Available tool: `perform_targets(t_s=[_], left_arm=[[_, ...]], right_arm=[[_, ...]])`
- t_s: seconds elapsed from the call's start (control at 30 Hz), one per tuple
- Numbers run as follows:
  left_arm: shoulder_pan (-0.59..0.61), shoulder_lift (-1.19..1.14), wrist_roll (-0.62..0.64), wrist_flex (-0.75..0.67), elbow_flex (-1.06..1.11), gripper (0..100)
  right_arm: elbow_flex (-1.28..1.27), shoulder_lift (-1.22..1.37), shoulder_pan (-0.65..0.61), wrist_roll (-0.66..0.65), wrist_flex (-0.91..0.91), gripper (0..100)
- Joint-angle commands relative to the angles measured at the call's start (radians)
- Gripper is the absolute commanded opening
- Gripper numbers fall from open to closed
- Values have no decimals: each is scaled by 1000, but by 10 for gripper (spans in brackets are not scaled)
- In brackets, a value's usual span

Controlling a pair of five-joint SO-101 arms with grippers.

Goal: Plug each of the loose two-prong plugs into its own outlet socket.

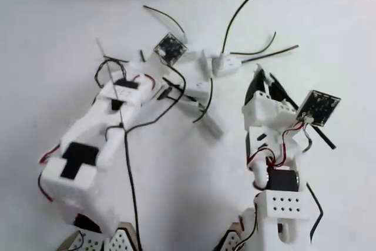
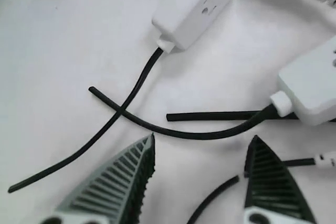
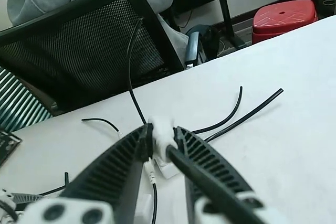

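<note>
High view: both arms lean forward over the white surface (image 1: 47, 27) amid black cords (image 1: 234, 19); left wrist view: left tool (image 2: 203, 137) spread apart over cords, near an outlet socket (image 2: 194, 3); right wrist view: right tool (image 3: 163, 128) clamped on a white plug (image 3: 160, 123).

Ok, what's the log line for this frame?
left gripper: open over black cables | right gripper: shut on white plug | outlet socket: slots empty

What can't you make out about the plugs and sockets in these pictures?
White plug: prongs too small in the high view; behind the right gripper in the right wrist view.
Nearer socket block: slots cut off by the picture edge, left wrist view.
Farther socket block: far end cut off by the edge, left wrist view.
</note>
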State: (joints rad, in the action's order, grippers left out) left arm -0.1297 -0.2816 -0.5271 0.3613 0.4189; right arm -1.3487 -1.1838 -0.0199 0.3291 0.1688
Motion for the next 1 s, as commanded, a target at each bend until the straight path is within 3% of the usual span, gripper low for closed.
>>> perform_targets(t_s=[0.0,0.1,0.23,0.47,0.73,0.97], left_arm=[[7,-85,-8,-23,-137,275],[4,-142,-28,-17,-178,275],[-7,-214,-166,-17,-193,261],[-24,-236,-321,-20,-210,15],[-15,-168,-321,2,-173,23],[-22,110,-324,18,71,23]], right_arm=[[12,-15,-18,-3,-21,17],[12,-15,-18,-3,-21,17],[12,-15,-18,-3,-21,17],[12,-15,-19,-3,-21,17],[11,-15,-19,-3,-21,17],[11,-15,-19,-3,-21,17]])
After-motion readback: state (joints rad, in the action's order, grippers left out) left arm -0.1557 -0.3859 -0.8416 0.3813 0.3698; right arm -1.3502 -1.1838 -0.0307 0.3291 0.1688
